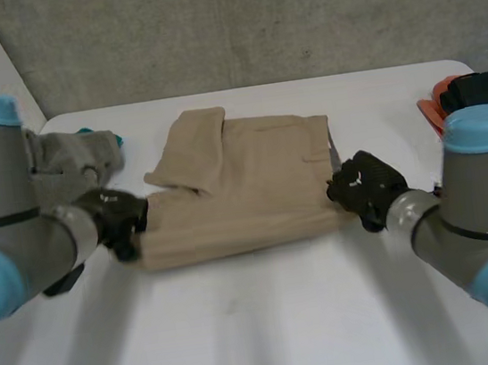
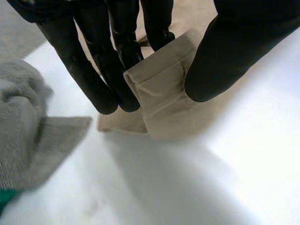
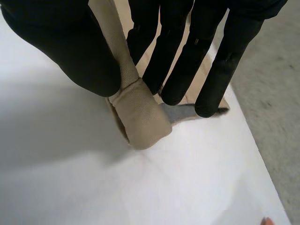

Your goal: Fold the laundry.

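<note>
Both hands pinching the near corners of the tan garment (image 1: 253, 181) on the white counter (image 1: 271, 323).
The tan garment is lying at the counter's middle, its near edge lifted, with one flap turned over on its far left part. The left hand (image 1: 121, 218) is grasping the near left corner, its fingers (image 2: 93, 79) and thumb (image 2: 239, 51) pinching a doubled fold of the cloth. The right hand (image 1: 366, 186) is grasping the near right corner, its fingers (image 3: 173, 70) and thumb (image 3: 70, 47) squeezing a rolled hem. A grey cloth (image 1: 70, 160) is sitting bunched just behind the left hand. Orange and black items (image 1: 462, 93) are lying at the counter's far right edge.
</note>
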`<act>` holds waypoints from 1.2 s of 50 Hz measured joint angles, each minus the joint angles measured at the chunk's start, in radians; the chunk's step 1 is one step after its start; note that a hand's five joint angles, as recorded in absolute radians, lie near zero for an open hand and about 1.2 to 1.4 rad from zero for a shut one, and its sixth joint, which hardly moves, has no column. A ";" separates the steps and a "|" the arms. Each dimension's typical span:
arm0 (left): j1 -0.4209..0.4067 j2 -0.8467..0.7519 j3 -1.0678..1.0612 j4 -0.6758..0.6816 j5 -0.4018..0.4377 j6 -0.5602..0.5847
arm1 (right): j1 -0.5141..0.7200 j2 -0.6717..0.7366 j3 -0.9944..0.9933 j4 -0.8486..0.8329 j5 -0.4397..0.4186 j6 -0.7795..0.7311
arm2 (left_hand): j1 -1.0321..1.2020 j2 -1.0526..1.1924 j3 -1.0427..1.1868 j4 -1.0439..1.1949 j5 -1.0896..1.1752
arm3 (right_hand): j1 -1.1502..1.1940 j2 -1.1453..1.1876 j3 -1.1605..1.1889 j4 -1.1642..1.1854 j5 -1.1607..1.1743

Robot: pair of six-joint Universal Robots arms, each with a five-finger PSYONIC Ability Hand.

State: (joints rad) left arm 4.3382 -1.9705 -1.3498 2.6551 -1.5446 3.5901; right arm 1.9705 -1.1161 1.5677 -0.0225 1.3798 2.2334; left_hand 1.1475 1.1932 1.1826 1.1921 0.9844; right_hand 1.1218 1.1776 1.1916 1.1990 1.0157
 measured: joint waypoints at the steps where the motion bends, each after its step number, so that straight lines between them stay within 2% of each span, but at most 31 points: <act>1: -0.003 0.017 -0.021 -0.009 0.005 0.013 | -0.002 -0.011 0.008 0.014 -0.005 -0.018 | 0.000 0.000 0.000 0.000 0.000 | 0.000 0.000 0.000 0.000 0.000; 4: -0.025 0.122 -0.181 -0.064 0.040 0.120 | -0.027 -0.110 0.091 0.153 -0.050 -0.186 | 0.000 0.002 0.003 0.001 0.000 | 0.000 0.000 0.000 0.000 0.000; 10: -0.065 0.190 -0.345 -0.106 0.064 0.250 | -0.063 -0.184 0.166 0.369 -0.084 -0.374 | 0.000 0.002 0.003 0.001 0.000 | 0.000 0.000 0.000 0.000 0.000; 14: -0.077 0.188 -0.340 -0.108 0.051 0.273 | -0.075 -0.183 0.162 0.466 -0.091 -0.398 | 0.000 0.002 0.003 0.001 0.000 | 0.000 0.000 0.000 0.000 0.000; 17: -0.074 0.173 -0.275 -0.086 0.037 0.261 | -0.079 -0.162 0.125 0.475 -0.094 -0.347 | 0.000 0.002 0.003 0.001 0.000 | 0.000 0.000 0.000 0.000 0.000; 25: -0.061 0.045 0.024 0.103 0.017 0.173 | -0.082 -0.048 -0.067 0.316 -0.083 -0.072 | 0.000 0.002 0.003 0.001 0.018 | 0.000 0.000 0.000 0.000 0.002; 32: -0.069 -0.203 0.380 0.281 -0.042 0.148 | -0.067 0.082 -0.265 0.089 -0.015 0.137 | 0.000 0.002 0.003 0.001 0.018 | 0.000 0.000 0.000 0.000 0.003; 36: -0.075 -0.337 0.567 0.322 -0.084 0.156 | -0.057 0.145 -0.339 -0.009 0.032 0.179 | 0.000 0.002 0.003 0.001 0.018 | 0.000 0.000 0.000 0.000 0.004; 39: -0.083 -0.510 0.813 0.345 -0.128 0.178 | -0.041 0.254 -0.444 -0.162 0.104 0.182 | 0.000 0.003 0.004 0.001 0.018 | 0.000 0.000 0.000 0.000 0.004; 41: -0.088 -0.613 0.957 0.351 -0.147 0.193 | -0.032 0.323 -0.501 -0.250 0.142 0.161 | -0.001 0.000 0.003 0.001 0.018 | -0.003 -0.024 -0.042 -0.044 -0.033; 42: -0.090 -0.657 1.018 0.348 -0.150 0.199 | -0.029 0.349 -0.521 -0.280 0.155 0.152 | -0.008 -0.012 -0.010 -0.013 0.008 | -0.091 -0.129 -0.148 -0.154 -0.142; 44: -0.095 -0.733 1.118 0.343 -0.149 0.207 | -0.024 0.397 -0.559 -0.331 0.176 0.134 | -0.124 -0.164 -0.157 -0.146 -0.107 | -0.373 -0.417 -0.425 -0.427 -0.417; 45: -0.101 -0.776 1.173 0.340 -0.145 0.210 | -0.018 0.432 -0.586 -0.362 0.191 0.122 | -0.438 -0.440 -0.429 -0.421 -0.379 | -0.598 -0.643 -0.642 -0.643 -0.624; 46: -0.105 -0.804 1.207 0.339 -0.142 0.211 | -0.014 0.453 -0.604 -0.379 0.201 0.115 | -0.588 -0.568 -0.534 -0.551 -0.507 | -0.730 -0.760 -0.756 -0.756 -0.762; 47: -0.110 -0.834 1.242 0.341 -0.138 0.210 | -0.010 0.477 -0.624 -0.396 0.214 0.109 | -0.836 -0.792 -0.779 -0.783 -0.737 | -0.850 -0.901 -0.890 -0.895 -0.894; 48: -0.113 -0.847 1.257 0.343 -0.136 0.209 | -0.008 0.486 -0.633 -0.401 0.220 0.107 | -0.836 -0.792 -0.779 -0.783 -0.737 | -0.875 -0.928 -0.930 -0.932 -0.925; 49: -0.117 -0.862 1.271 0.347 -0.135 0.206 | -0.005 0.500 -0.646 -0.406 0.229 0.107 | -0.944 -0.914 -0.902 -0.923 -0.874 | -0.898 -0.959 -0.969 -0.968 -0.965; 50: -0.122 -0.872 1.278 0.354 -0.136 0.201 | -0.002 0.509 -0.657 -0.405 0.237 0.110 | -0.960 -0.977 -0.967 -0.986 -0.936 | -0.899 -0.963 -0.981 -0.979 -0.967; 54: -0.129 -0.840 1.210 0.386 -0.155 0.167 | 0.001 0.481 -0.656 -0.338 0.240 0.170 | -0.960 -0.987 -0.973 -0.994 -0.939 | -0.899 -0.963 -0.983 -0.985 -0.967; 60: -0.124 -0.698 0.989 0.430 -0.170 0.112 | -0.014 0.363 -0.580 -0.137 0.167 0.315 | -0.960 -0.987 -0.973 -0.994 -0.940 | -0.899 -0.963 -0.983 -0.985 -0.967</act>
State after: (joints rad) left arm 4.2139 -2.6687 -0.3610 3.0855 -1.7148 3.7025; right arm 1.9568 -0.7526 0.9880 -0.1596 1.5472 2.5480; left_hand 0.1877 0.2066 0.2097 0.1977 0.0448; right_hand 0.2232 0.2147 0.2087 0.2140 0.0489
